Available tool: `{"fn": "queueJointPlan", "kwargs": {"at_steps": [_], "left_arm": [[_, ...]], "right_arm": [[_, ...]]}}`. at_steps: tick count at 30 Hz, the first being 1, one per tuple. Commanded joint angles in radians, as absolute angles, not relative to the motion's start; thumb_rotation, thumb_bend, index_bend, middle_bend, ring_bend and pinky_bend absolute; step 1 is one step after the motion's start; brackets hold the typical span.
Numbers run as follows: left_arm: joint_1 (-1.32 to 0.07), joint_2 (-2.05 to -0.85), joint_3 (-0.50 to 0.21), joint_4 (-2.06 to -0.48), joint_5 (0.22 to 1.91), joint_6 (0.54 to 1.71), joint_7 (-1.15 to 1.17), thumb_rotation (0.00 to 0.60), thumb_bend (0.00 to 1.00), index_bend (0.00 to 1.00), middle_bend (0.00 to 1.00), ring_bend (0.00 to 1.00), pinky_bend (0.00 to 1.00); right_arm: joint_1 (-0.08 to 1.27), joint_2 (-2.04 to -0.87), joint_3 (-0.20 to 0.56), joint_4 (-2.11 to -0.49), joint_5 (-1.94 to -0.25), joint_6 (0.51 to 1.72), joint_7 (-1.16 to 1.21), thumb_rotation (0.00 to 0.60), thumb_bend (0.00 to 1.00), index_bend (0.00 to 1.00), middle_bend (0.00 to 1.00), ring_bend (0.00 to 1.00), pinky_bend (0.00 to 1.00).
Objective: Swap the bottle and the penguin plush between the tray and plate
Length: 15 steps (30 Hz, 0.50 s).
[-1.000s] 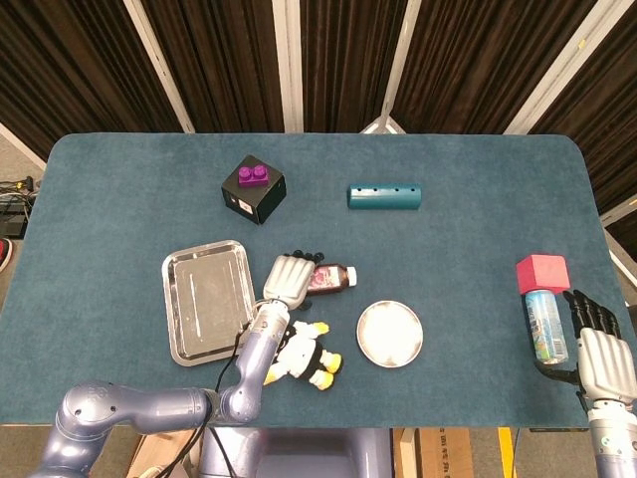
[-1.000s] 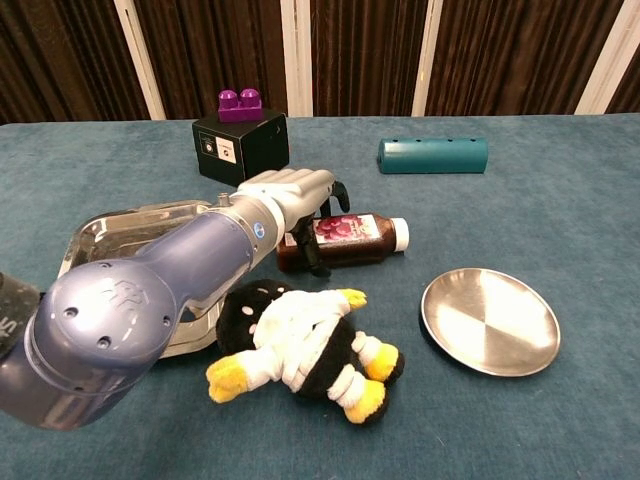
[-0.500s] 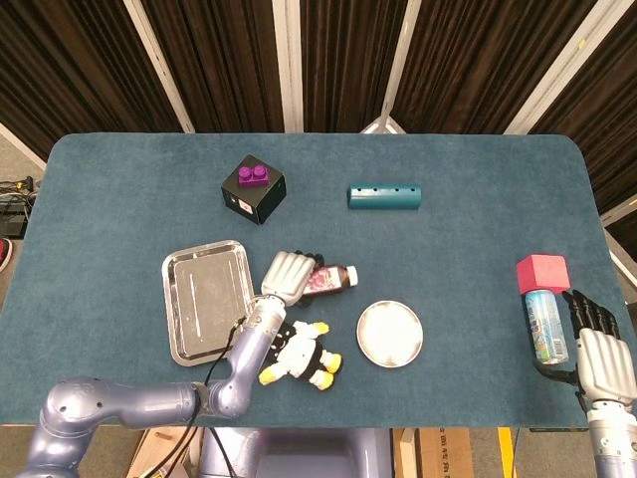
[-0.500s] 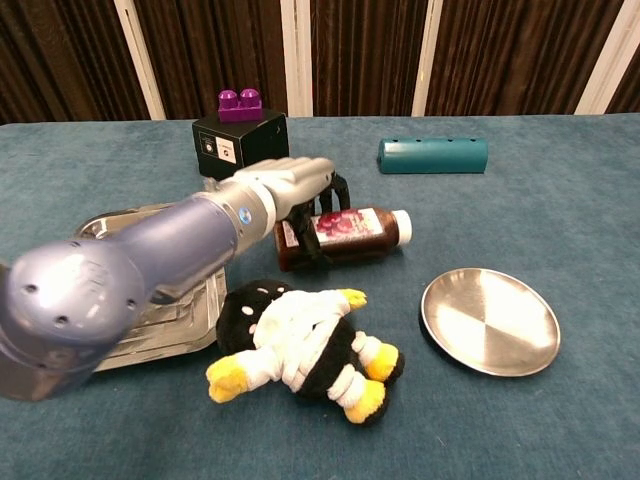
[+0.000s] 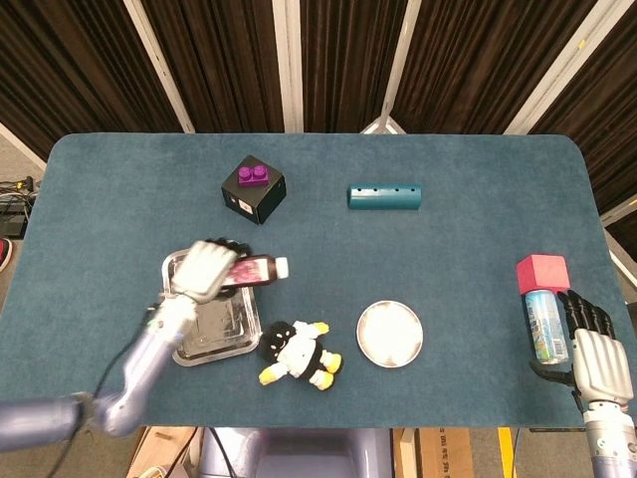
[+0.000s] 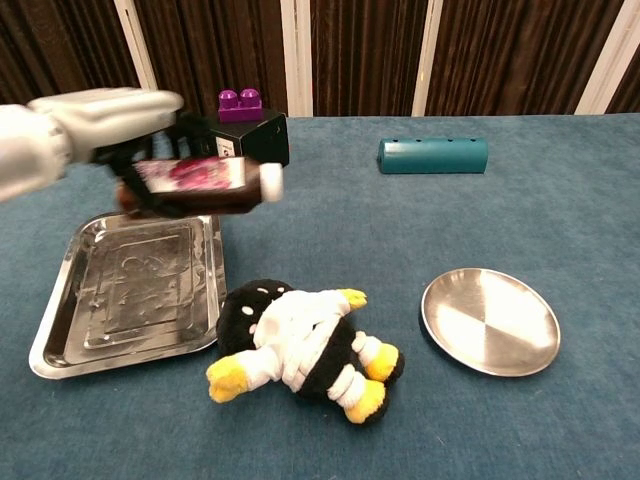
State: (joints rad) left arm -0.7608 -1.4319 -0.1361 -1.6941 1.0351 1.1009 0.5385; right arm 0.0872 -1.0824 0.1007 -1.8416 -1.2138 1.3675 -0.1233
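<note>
While the bottle (image 6: pixel 195 185) is hanging sideways above the tray (image 6: pixel 125 330), its long axis is running level along the table's left-to-right line, white cap pointing toward the plate (image 6: pixel 490 320). The left hand (image 6: pixel 100 115) is gripping it from above. The penguin (image 6: pixel 300 350) is lying on the cloth between tray and plate. Near the right edge, the right hand (image 5: pixel 595 358) is resting beside a can, fingers apparently empty.
</note>
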Motion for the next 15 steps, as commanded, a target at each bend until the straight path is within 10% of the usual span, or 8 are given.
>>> {"fn": "queueJointPlan", "kwargs": {"at_steps": [1,15], "left_arm": [[-0.690,-1.349,-0.055,-1.688,1.120,1.088,0.414,0.600,0.42,0.36,0.41,0.33,0.43],[-0.633,-1.431,-0.004,-1.440,1.228,1.021,0.209,0.600,0.41,0.36,0.36,0.32,0.43]], "right_arm": [[0.087,-1.085,0.100,-1.846,-1.217,1.371,-0.130,0.600,0.10,0.05,0.05,0.00,0.00],[0.084,-1.087,0.099,-1.848,-1.218,1.377,-0.136,0.600,0.10,0.06,0.05,0.00,0.00]]}}
